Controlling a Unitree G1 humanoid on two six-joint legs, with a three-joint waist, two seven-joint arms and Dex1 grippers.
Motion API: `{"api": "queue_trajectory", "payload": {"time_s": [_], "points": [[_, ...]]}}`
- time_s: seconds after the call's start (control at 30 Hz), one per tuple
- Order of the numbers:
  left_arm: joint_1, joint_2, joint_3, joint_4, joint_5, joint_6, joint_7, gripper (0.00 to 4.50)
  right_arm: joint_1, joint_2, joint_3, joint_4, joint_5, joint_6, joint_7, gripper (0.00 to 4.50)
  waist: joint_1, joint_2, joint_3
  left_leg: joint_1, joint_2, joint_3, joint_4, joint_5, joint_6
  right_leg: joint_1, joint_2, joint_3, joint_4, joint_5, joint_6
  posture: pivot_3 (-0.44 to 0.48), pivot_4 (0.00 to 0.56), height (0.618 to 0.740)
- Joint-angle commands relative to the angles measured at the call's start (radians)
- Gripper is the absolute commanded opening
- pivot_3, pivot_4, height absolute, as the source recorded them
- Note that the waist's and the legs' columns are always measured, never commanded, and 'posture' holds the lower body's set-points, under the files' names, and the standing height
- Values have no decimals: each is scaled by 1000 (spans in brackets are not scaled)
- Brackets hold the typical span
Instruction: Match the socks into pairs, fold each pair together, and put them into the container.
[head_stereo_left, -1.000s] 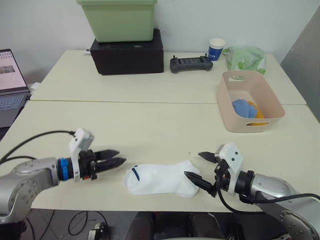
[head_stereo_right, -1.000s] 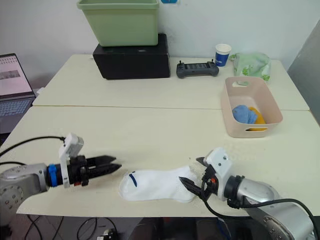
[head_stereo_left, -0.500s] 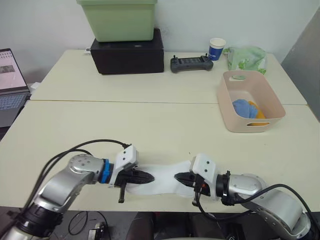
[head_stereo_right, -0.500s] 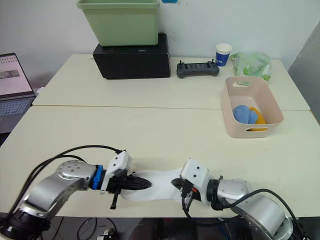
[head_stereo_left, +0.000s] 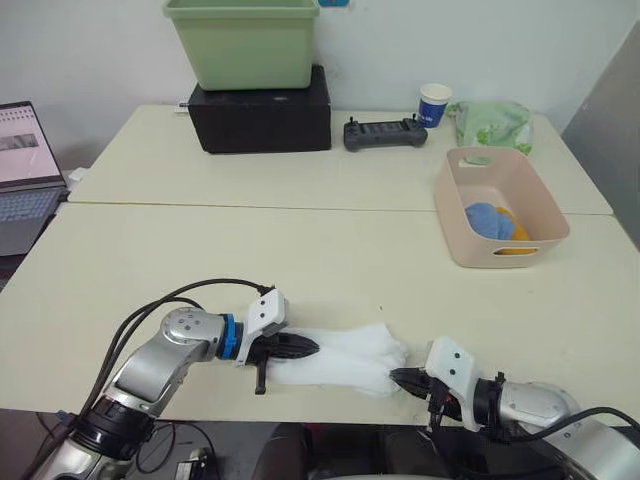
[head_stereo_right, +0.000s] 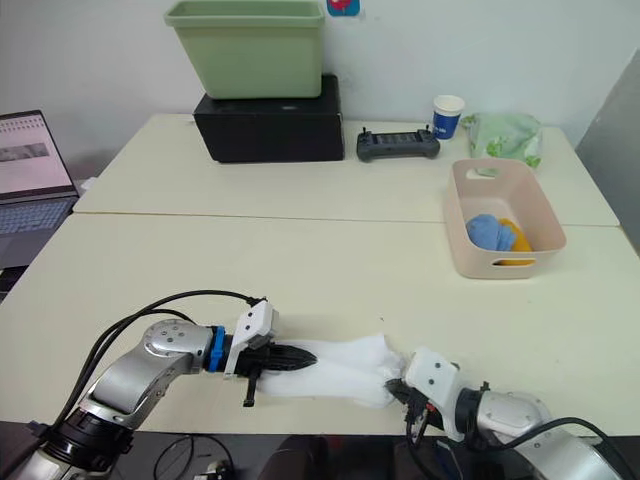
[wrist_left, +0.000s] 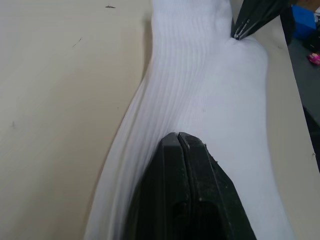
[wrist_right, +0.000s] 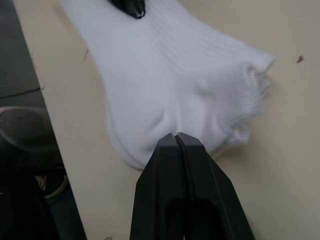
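A white sock (head_stereo_left: 345, 362) lies stretched along the table's front edge, its fabric layered at the right end (wrist_right: 165, 65). My left gripper (head_stereo_left: 306, 348) is shut on its left end, the black fingers (wrist_left: 178, 150) pinched together over the ribbed cloth. At the sock's right end my right gripper (head_stereo_left: 398, 378) is shut on the bunched fabric, fingers (wrist_right: 176, 150) pressed tight. The pale pink container (head_stereo_left: 447, 215) stands at the right with a light blue sock (head_stereo_left: 486, 217) and a mustard-orange sock (head_stereo_left: 516, 238) inside.
A green bin (head_stereo_left: 243, 42) sits on a black box (head_stereo_left: 262, 118) at the back. Near it are a black controller (head_stereo_left: 383, 132), a paper cup (head_stereo_left: 433, 104) and a pale green patterned bag (head_stereo_left: 492, 120). A laptop (head_stereo_left: 22, 165) stands at the far left.
A second ago both grippers were open on either side of the flat sock. They have shut on its two ends, and the right one has drawn its end rightward toward the front edge.
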Motion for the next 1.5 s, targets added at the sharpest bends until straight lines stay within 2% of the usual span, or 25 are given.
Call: {"api": "queue_trajectory", "payload": {"time_s": [0.03, 0.23, 0.33, 0.63, 0.73, 0.93, 1.07, 1.33, 1.43, 1.5], "points": [[-32, -2, 24, -45, -23, 25, -10, 0, -80, 60, -26, -88, 55, 27, -21, 25, 0, 0, 0, 0, 0, 0, 0, 0, 0, 0, 0, 0, 0, 0, 0, 0, 150, 725], [-53, -57, -43, 18, 56, -18, 3, 0, -237, 155, 152, 53, -74, 80, -81, 25, 1, 0, 0, -1, 0, 0, 0, 0, 0, 0, 1, 0, -1, 0, 0, 0, 150, 725], [-52, -77, -59, 48, 84, -29, 6, 0, -230, 168, 179, 111, -116, 95, -103, 25, 2, 0, 0, -1, 0, 0, 0, 0, 0, -1, 1, 0, -1, 0, 0, 0, 150, 725], [-70, -82, -74, 98, 104, -75, -27, 0, 4, 37, -16, 51, -106, 43, -45, 25, 4, 0, -2, 0, -1, 0, 0, 0, 0, 0, -1, 0, -1, 0, 0, 0, 150, 725], [-101, -82, -48, 74, 68, -66, -53, 0, 51, 47, -68, -5, -68, 16, -26, 25, 4, 0, -2, 0, -1, 0, 0, 0, 0, 1, 0, 0, -1, 0, 0, 0, 150, 725], [-151, -9, -10, -2, 18, -38, -138, 0, 111, 101, -164, -113, 6, 45, -56, 25, 2, -1, -1, -1, 0, 0, 0, 0, 0, 0, 0, 0, 0, 0, 0, 0, 150, 725], [-125, 0, -46, 72, 91, -123, -145, 0, 144, 157, -245, -145, 81, 79, -79, 922, 1, 0, -1, 0, 0, 0, -1, 0, 0, 0, 1, 0, 0, 0, 0, 0, 150, 725], [-85, -24, -92, 184, 191, -276, -141, 0, 164, 196, -147, -115, -29, 73, -182, 3740, 3, 1, -2, 0, 0, 0, -1, 0, 0, 0, 0, 0, -1, 0, 0, 0, 150, 725], [-86, -37, -90, 187, 185, -275, -137, 0, 149, 224, -77, -81, -78, 76, -223, 3740, 3, 2, -2, 0, 0, 0, -1, 0, 0, 0, 0, 0, -1, 0, 0, 0, 150, 725], [-89, -45, -89, 186, 182, -272, -132, 0, 142, 228, -20, -63, -117, 78, -239, 3276, 3, 3, -3, 0, 0, 0, -1, 0, 0, 0, 0, 0, -1, 0, 0, 0, 150, 725]]}}
